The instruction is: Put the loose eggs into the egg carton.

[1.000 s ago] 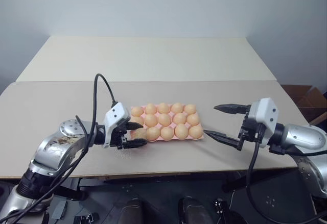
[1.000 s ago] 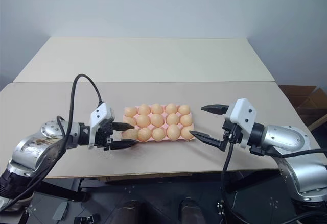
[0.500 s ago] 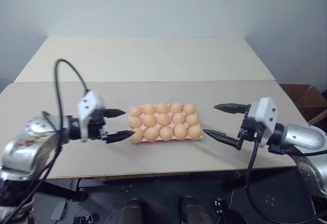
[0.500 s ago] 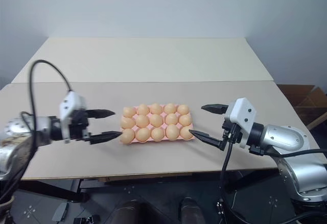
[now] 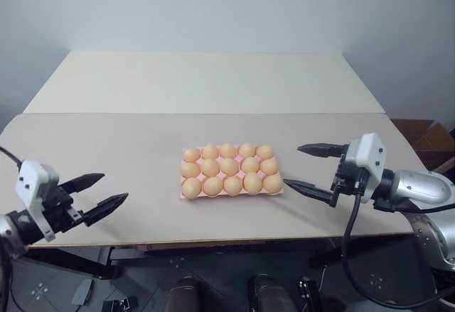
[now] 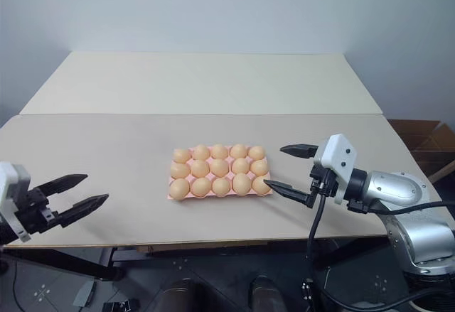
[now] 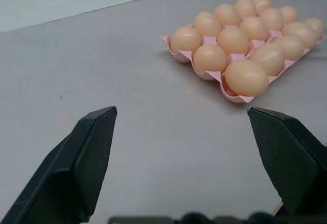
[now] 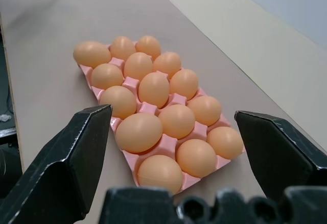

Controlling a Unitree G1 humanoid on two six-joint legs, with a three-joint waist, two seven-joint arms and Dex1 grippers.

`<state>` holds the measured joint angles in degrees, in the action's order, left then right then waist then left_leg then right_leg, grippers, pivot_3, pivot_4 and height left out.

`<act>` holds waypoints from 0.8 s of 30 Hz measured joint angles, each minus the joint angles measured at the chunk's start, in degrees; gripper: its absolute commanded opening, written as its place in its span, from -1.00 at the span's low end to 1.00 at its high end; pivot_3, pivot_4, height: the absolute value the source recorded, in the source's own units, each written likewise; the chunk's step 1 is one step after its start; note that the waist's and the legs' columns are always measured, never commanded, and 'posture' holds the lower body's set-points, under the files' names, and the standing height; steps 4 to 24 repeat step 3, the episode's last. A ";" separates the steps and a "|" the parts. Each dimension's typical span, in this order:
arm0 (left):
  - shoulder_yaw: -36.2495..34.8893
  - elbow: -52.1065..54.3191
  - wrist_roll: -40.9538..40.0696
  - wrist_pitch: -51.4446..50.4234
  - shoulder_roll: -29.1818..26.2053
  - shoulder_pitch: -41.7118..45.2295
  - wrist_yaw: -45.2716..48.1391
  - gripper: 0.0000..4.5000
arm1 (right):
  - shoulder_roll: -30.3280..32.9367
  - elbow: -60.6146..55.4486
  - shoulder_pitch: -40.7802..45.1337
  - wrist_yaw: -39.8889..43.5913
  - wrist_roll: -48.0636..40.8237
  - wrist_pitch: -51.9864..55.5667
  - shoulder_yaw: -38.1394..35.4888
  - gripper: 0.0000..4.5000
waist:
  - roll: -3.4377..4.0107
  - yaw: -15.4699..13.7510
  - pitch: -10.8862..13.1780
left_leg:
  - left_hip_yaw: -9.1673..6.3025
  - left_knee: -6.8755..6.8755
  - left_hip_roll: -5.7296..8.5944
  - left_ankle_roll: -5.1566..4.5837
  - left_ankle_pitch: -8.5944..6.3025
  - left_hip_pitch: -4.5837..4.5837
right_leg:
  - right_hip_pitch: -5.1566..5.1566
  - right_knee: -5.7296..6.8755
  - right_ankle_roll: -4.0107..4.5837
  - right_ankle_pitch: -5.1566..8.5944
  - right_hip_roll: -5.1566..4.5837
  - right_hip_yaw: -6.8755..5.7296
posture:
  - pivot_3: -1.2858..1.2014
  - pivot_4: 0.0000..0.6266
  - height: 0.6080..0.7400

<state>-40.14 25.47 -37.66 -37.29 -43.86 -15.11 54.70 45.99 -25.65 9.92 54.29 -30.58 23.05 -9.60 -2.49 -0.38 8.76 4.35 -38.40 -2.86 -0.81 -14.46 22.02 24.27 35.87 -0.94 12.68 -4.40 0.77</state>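
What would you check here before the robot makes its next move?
1. Every cup of the carton filled: ok, fifteen eggs in three rows of five.
2. No loose eggs left on the table: ok.
3. Left gripper open and empty: ok.
4. Right gripper open and empty: ok.
5. Both grippers apart from the carton: ok.
6. Eggs uncracked: cannot tell.

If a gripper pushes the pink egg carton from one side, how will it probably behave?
The egg carton looks thin and moulded, so it may flex rather than slide stiffly. All fifteen cups hold eggs, so it is probably heavy for its size. The eggs sit high above the shallow cups; a hard push might unseat one.
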 measured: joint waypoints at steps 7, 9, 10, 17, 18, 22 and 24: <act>-0.60 0.85 -0.80 0.07 0.06 -0.76 -0.39 0.98 | 0.00 0.80 0.25 0.63 0.01 -0.08 0.00 1.00 | 0.00 -0.06 0.00 | 0.01 0.00 0.00 0.00 0.00 -0.01 | 0.00 0.02 0.02 0.02 0.01 0.00 | 0.03 -0.52 1.00; -0.60 0.85 -0.80 0.07 0.06 -0.76 -0.39 0.98 | 0.00 0.80 0.25 0.63 0.01 -0.08 0.00 1.00 | 0.00 -0.06 0.00 | 0.01 0.00 0.00 0.00 0.00 -0.01 | 0.00 0.02 0.02 0.02 0.01 0.00 | 0.03 -0.52 1.00; -0.60 0.85 -0.80 0.07 0.06 -0.76 -0.39 0.98 | 0.00 0.80 0.25 0.63 0.01 -0.08 0.00 1.00 | 0.00 -0.06 0.00 | 0.01 0.00 0.00 0.00 0.00 -0.01 | 0.00 0.02 0.02 0.02 0.01 0.00 | 0.03 -0.52 1.00; -0.60 0.85 -0.80 0.07 0.06 -0.76 -0.39 0.98 | 0.00 0.80 0.25 0.63 0.01 -0.08 0.00 1.00 | 0.00 -0.06 0.00 | 0.01 0.00 0.00 0.00 0.00 -0.01 | 0.00 0.02 0.02 0.02 0.01 0.00 | 0.03 -0.52 1.00; -0.60 0.85 -0.80 0.07 0.06 -0.76 -0.39 0.98 | 0.00 0.80 0.25 0.63 0.01 -0.08 0.00 1.00 | 0.00 -0.06 0.00 | 0.01 0.00 0.00 0.00 0.00 -0.01 | 0.00 0.02 0.02 0.02 0.01 0.00 | 0.03 -0.52 1.00; -0.60 0.85 -0.80 0.07 0.06 -0.76 -0.39 0.98 | 0.00 0.80 0.25 0.63 0.01 -0.08 0.00 1.00 | 0.00 -0.06 0.00 | 0.01 0.00 0.00 0.00 0.00 -0.01 | 0.00 0.02 0.02 0.02 0.01 0.00 | 0.03 -0.52 1.00; -0.60 0.85 -0.80 0.07 0.06 -0.76 -0.39 0.98 | 0.00 0.80 0.25 0.63 0.01 -0.08 0.00 1.00 | 0.00 -0.06 0.00 | 0.01 0.00 0.00 0.00 0.00 -0.01 | 0.00 0.02 0.02 0.02 0.01 0.00 | 0.03 -0.52 1.00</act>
